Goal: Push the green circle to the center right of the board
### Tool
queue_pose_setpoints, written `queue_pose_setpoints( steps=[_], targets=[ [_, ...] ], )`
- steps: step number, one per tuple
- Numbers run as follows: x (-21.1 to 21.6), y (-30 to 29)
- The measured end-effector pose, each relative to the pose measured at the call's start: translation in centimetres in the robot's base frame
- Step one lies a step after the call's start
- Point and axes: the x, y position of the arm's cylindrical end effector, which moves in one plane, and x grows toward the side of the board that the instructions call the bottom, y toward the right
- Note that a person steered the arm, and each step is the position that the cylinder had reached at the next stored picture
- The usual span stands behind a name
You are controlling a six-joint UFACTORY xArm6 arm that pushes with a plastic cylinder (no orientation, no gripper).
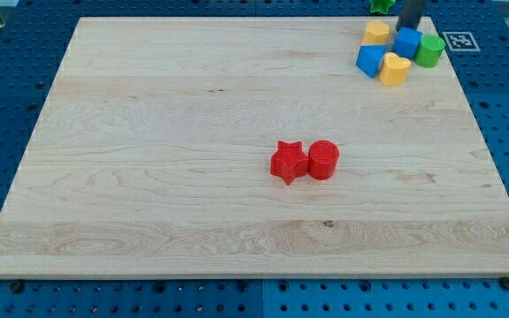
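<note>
A: Camera view: where's the green circle (429, 50)?

B: At the view's top right, a short green cylinder by the board's (193, 124) right edge, touching the blue block (407, 41).

A: And my tip (408, 28)?

B: Just above that blue block, left of the circle. It's a bare rod, with no claw to open or close.

A: Step?

B: Still approaching, I'd judge. Next, get above the circle and push it toward the view's bottom, clear of the 2 yellow blocks (377, 34) (395, 68).

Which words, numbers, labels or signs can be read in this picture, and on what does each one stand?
No words or numbers can be read anywhere.
Only sign: a black-and-white square marker lying beside the board's top right corner; it is a pattern, not text.
The blocks carry no labels.
</note>
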Motion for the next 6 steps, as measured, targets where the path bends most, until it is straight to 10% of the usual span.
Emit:
queue_pose_setpoints(
  steps=[6],
  targets=[
    [3.0, 0.3]
  ],
)
